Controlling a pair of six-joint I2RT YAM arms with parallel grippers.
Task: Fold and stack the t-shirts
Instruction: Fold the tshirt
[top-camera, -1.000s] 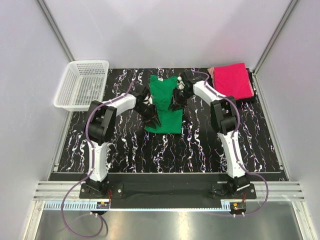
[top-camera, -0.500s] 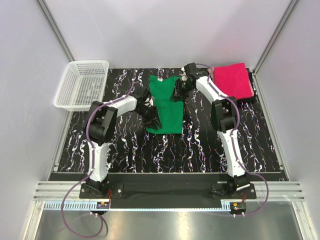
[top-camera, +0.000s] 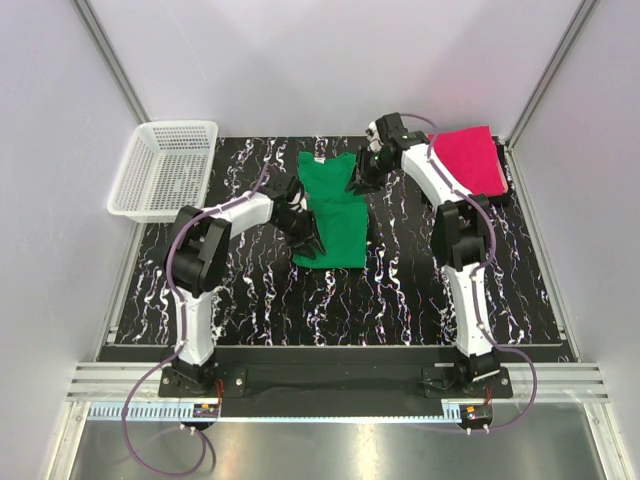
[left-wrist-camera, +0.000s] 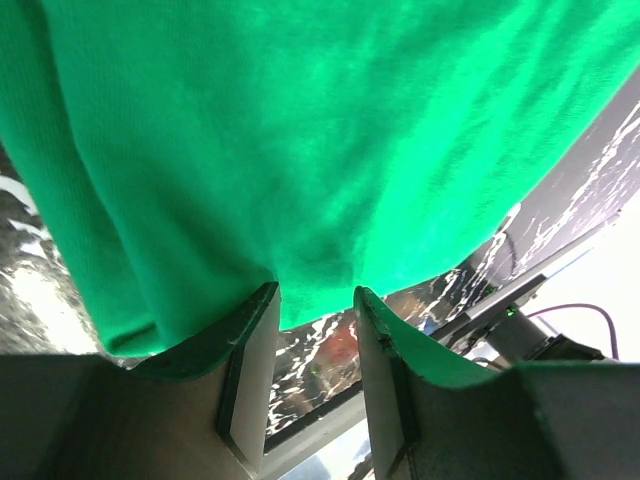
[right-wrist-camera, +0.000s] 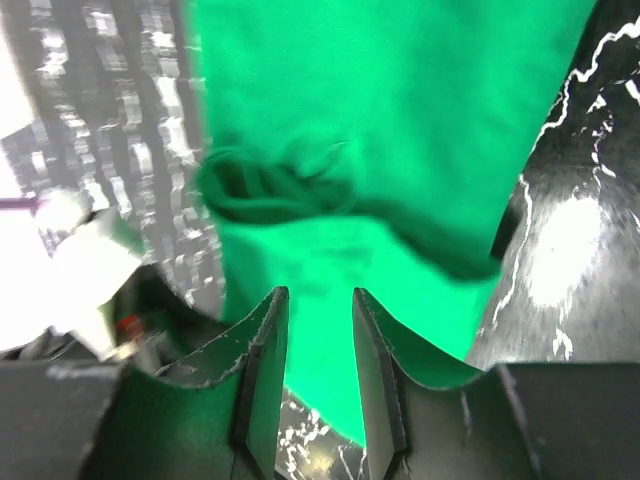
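Observation:
The green t-shirt (top-camera: 330, 205) lies folded into a long strip at the table's middle, neck label at the far end. It fills the left wrist view (left-wrist-camera: 300, 130) and the right wrist view (right-wrist-camera: 400, 120). The pink t-shirt (top-camera: 468, 160) lies folded at the back right. My left gripper (top-camera: 310, 235) is low at the green shirt's near left edge, jaws open, with the cloth's edge at its fingertips (left-wrist-camera: 315, 295). My right gripper (top-camera: 358, 182) hovers over the shirt's far right edge, open and empty (right-wrist-camera: 320, 295).
A white mesh basket (top-camera: 178, 124) stands at the back left corner. The table is black marbled (top-camera: 250, 290). Grey walls close in the left, right and back. The pink shirt rests on a dark pad by the right wall.
My right gripper has moved back and up along the green shirt's right edge, away from its middle. My left gripper has barely shifted. The green shirt lies much as before.

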